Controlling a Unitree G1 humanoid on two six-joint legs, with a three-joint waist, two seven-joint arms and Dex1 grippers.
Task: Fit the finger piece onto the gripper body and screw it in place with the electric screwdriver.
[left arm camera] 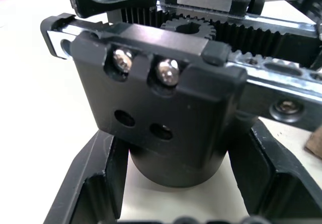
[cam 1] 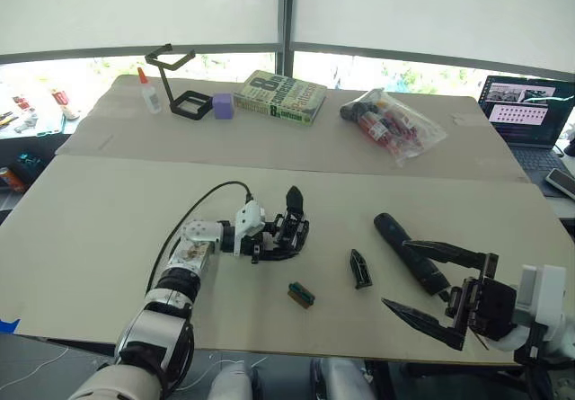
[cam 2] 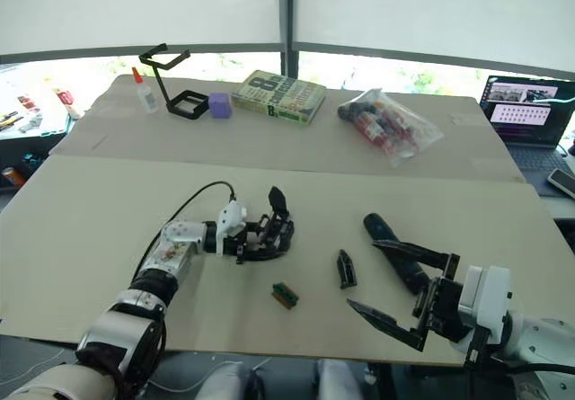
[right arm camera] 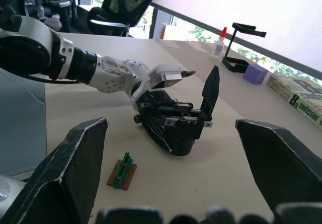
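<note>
Black plastic all round: my left gripper (cam 1: 286, 238) is clenched around the gripper body (cam 1: 292, 227) near the middle of the counter (cam 1: 108, 202), while my right gripper (cam 1: 429, 285) hangs released over the electric screwdriver (cam 1: 410, 252). The finger piece (cam 1: 360, 269) lies loose between them, near a small green-and-brown block (cam 1: 301, 294). Closing on the screwdriver off-centre could roll it into the piece, and a tilted body would misalign the screw holes.
</note>
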